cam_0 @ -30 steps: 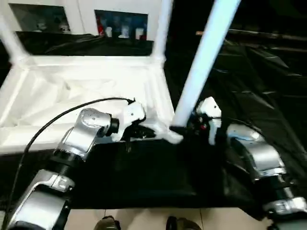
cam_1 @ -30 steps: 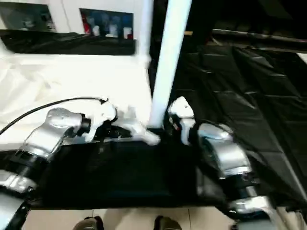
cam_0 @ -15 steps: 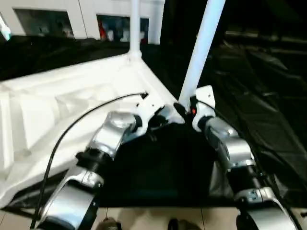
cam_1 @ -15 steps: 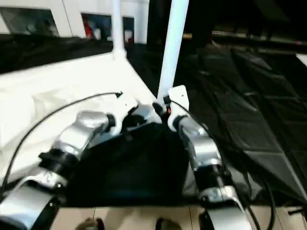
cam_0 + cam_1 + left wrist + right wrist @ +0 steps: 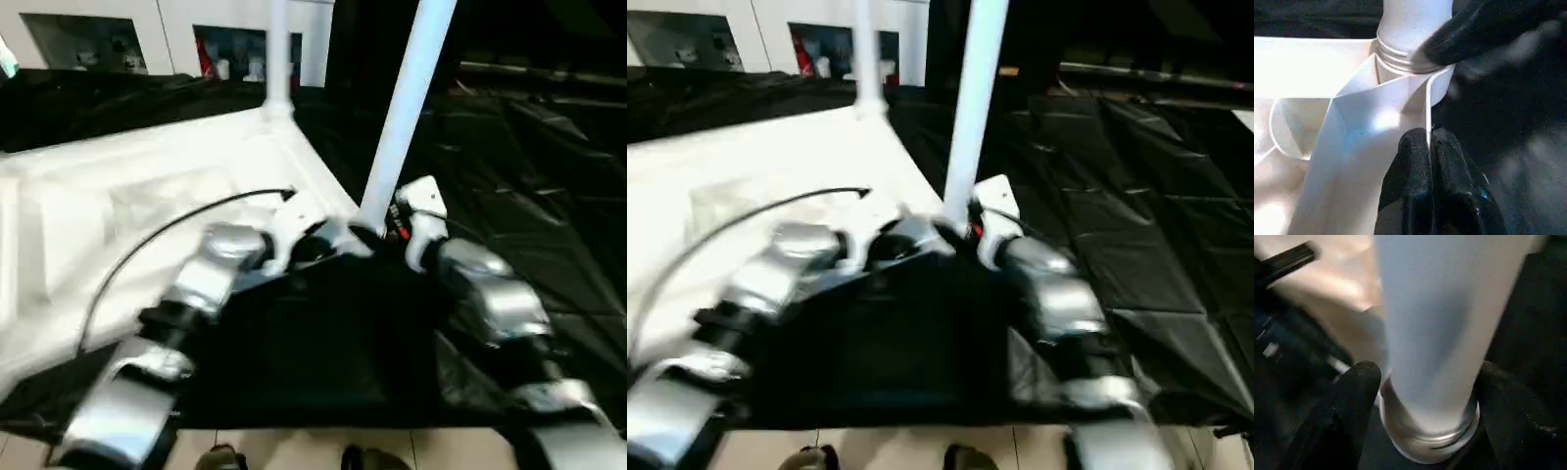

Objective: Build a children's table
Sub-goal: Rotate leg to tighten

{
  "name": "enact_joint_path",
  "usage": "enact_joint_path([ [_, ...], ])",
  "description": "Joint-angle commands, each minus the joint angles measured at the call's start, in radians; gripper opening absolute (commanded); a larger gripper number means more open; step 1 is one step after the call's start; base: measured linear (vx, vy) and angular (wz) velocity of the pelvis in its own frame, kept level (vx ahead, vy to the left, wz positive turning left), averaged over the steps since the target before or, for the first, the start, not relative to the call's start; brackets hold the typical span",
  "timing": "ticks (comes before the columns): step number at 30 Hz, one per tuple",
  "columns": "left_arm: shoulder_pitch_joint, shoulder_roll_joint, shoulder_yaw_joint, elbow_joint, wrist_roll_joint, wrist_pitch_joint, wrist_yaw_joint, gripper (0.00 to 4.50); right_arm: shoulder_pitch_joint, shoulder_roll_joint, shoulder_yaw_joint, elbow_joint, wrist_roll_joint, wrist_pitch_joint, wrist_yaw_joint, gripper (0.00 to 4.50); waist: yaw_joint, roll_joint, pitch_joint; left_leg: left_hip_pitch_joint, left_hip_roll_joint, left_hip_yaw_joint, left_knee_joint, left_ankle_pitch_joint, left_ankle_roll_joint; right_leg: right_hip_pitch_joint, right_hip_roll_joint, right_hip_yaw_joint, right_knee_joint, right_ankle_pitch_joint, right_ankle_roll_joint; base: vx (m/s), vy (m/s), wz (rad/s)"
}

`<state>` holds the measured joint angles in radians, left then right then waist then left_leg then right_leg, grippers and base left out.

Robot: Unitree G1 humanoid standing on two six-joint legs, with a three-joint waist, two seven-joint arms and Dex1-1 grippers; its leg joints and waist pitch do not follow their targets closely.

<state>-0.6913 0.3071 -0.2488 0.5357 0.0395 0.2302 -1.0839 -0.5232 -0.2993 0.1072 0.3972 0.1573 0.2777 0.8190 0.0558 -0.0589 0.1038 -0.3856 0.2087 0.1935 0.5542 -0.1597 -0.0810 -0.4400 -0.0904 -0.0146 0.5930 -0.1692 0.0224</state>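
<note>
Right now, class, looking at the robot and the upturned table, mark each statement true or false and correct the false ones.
1. The left gripper is shut on the tabletop wall near a corner socket. True.
2. The right gripper has its fingers on either side of a leg. True.
3. That leg lies flat on the floor. False: it stands upright at the tabletop's corner.
4. The tabletop rests on a bare wooden floor. False: black sheeting lies under it.
5. Another leg stands at the far corner. True.

Crinkled black sheeting (image 5: 529,147) over the work surface, white glass-door cabinet (image 5: 235,44) behind, pale floor (image 5: 294,450) below
</note>
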Motion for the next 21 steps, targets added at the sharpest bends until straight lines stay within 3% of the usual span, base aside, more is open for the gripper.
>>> enact_joint_path([
  [1, 0.028, -0.023, -0.039, -0.021, -0.047, -0.023, -0.083, 0.0, 0.01, -0.001, 0.034, -0.023, 0.018, 0.009, 0.068, 3.24, 0.005, -0.005, -0.058, 0.013, 0.01, 0.004, -0.051, -0.151, 0.087, 0.054, -0.023, 0.019, -0.053, -0.065, -0.225, 0.0, 0.0, 0.0],
  [3, 0.036, 0.007, -0.043, -0.034, -0.059, -0.016, -0.134, 0.0, 0.018, -0.047, 0.033, -0.059, 0.039, 0.022, 0.142, 3.24, 0.007, -0.005, -0.062, 0.014, 0.009, 0.009, -0.044, -0.087, 0.115, 0.059, -0.019, 0.017, -0.039, 0.048, -0.269, 0.0, 0.0, 0.0],
  [5, 0.039, 0.025, -0.043, -0.035, -0.067, -0.02, -0.164, 0.0, 0.023, -0.078, 0.039, -0.077, 0.048, 0.028, 0.185, 3.24, 0.009, -0.004, -0.059, 0.013, 0.009, 0.011, -0.044, -0.086, 0.128, 0.059, -0.02, 0.018, -0.037, 0.062, -0.281, 0.0, 0.0, 0.0],
  [10, 0.045, 0.041, -0.031, -0.035, -0.082, -0.029, -0.209, 0.0, 0.031, -0.112, 0.047, -0.085, 0.057, 0.024, 0.255, 3.24, 0.01, -0.008, -0.054, 0.014, 0.011, 0.01, -0.047, -0.143, 0.114, 0.059, -0.026, 0.018, -0.047, -0.051, -0.268, 0.0, 0.0, 0.0],
  [12, 0.048, 0.042, -0.028, -0.038, -0.086, -0.029, -0.215, 0.0, 0.034, -0.117, 0.057, -0.083, 0.053, 0.018, 0.273, 2.98, 0.01, -0.007, -0.053, 0.016, 0.013, 0.009, -0.048, -0.162, 0.099, 0.057, -0.028, 0.019, -0.051, -0.105, -0.257, 0.0, 0.0, 0.0],
  [16, 0.052, 0.04, -0.027, -0.043, -0.088, -0.03, -0.212, 0.0, 0.032, -0.111, 0.064, -0.079, 0.05, 0.011, 0.274, 2.73, 0.011, -0.008, -0.054, 0.016, 0.012, 0.009, -0.048, -0.145, 0.093, 0.057, -0.027, 0.019, -0.049, -0.096, -0.254, 0.0, 0.0, 0.0],
  [21, 0.052, 0.045, -0.031, -0.034, -0.088, -0.041, -0.209, 0.0, 0.035, -0.12, 0.082, -0.087, 0.04, 0.009, 0.284, 2.26, 0.011, -0.009, -0.057, 0.015, 0.01, 0.01, -0.044, -0.114, 0.108, 0.06, -0.025, 0.019, -0.043, -0.037, -0.268, 0.0, 0.0, 0.0],
])
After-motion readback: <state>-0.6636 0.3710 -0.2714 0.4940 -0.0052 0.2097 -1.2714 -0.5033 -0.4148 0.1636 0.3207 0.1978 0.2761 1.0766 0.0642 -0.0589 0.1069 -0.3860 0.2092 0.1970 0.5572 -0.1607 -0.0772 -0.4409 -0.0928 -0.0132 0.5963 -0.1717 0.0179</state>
